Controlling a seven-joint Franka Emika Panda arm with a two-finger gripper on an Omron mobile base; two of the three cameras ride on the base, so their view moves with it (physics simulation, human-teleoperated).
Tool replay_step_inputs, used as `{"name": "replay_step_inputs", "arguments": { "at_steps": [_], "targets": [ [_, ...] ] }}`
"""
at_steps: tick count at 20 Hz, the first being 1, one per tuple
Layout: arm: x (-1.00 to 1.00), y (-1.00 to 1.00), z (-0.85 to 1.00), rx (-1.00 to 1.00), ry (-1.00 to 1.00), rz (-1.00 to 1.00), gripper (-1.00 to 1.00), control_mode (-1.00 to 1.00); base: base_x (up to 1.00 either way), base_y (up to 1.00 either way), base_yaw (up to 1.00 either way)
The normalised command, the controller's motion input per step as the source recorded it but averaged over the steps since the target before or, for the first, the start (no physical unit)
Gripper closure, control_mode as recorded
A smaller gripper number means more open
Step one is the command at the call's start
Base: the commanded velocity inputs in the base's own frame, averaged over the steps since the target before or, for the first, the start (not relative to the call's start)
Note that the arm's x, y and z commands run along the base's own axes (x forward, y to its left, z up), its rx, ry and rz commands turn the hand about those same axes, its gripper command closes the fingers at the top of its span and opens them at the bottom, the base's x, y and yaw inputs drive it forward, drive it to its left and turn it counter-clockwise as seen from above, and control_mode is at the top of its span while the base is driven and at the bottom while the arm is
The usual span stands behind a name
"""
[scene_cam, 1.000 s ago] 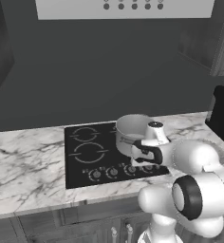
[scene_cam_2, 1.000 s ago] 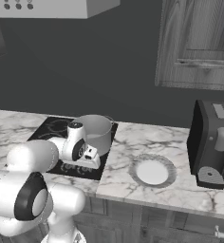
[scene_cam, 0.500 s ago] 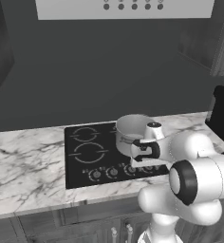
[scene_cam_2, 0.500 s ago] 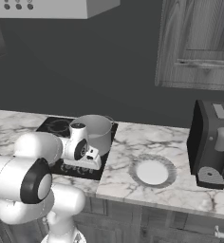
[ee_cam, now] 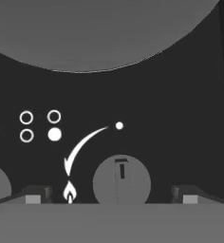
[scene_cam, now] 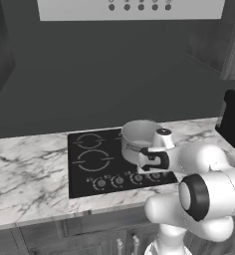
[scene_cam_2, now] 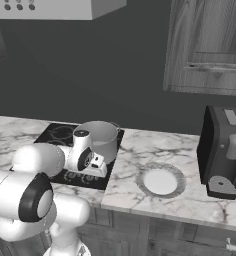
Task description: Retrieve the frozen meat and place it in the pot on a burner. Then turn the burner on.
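Observation:
The silver-grey pot (scene_cam: 138,138) stands on the front right burner of the black cooktop (scene_cam: 84,172). It also rises behind my hand in the right base view (scene_cam_2: 102,138), and its curved wall (ee_cam: 104,33) spans the top of the hand view. My gripper (scene_cam: 150,169) points down at the front row of knobs, just in front of the pot. In the hand view it (ee_cam: 111,194) is open, its fingertips (ee_cam: 35,193) straddling one round knob (ee_cam: 121,180) without touching it. The frozen meat is hidden from view.
A flame mark (ee_cam: 69,192) and a burner diagram (ee_cam: 40,126) are printed left of the knob. Further knobs (scene_cam: 109,182) run along the cooktop's front. On the marble counter to the right lie a round plate (scene_cam_2: 160,181) and a dark coffee machine (scene_cam_2: 224,150).
My hand has dropped a little lower and nearer to the knob row in front of the pot, and the elbow has swung. The jaws have stayed open.

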Motion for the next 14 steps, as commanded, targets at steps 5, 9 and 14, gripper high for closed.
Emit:
{"name": "replay_step_inputs", "arguments": {
  "at_steps": [5,9,14],
  "targets": [
    [-0.04,0.0,-0.02,0.0,-0.16,0.0,-1.0,-1.0,0.0,0.0,0.0],
    [0.0,0.0,-0.31,0.0,0.0,0.0,-1.0,-1.0,0.0,0.0,0.0],
    [0.0,0.0,-0.44,0.0,0.0,0.0,-1.0,-1.0,0.0,0.0,0.0]
  ]
}}
